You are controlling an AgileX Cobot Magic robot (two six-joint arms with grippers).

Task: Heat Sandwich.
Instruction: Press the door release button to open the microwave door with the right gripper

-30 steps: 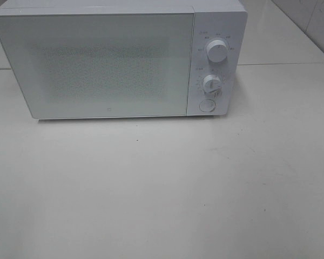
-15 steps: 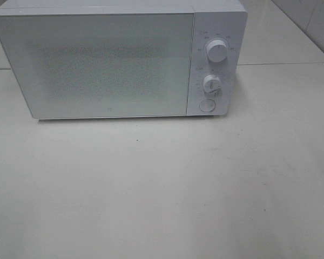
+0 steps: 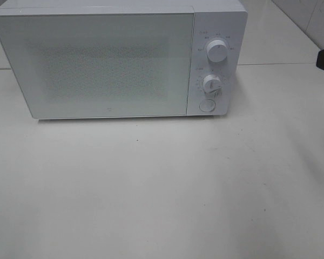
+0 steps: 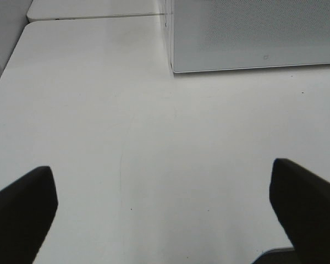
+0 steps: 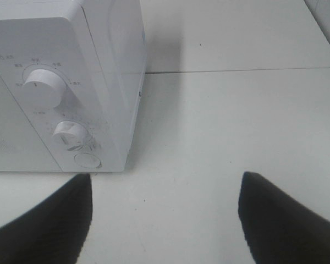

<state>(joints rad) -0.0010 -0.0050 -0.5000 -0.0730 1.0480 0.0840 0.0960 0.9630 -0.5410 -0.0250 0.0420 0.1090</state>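
Currently sandwich isn't showing in any view, can't tell where it is; microwave [image 3: 97, 65] is sitting upper left of the high frame, door shut. Left gripper [image 4: 162, 176] is hovering wide open over the table [image 3: 162, 189], holding nothing; right gripper [image 5: 166, 181] is gaping empty too, facing the knobs [image 5: 41, 87]

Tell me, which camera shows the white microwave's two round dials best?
The right wrist view: the upper white dial and lower white dial appear close up. The high exterior view shows both smaller, face-on. The left wrist view shows only the white microwave's door corner.
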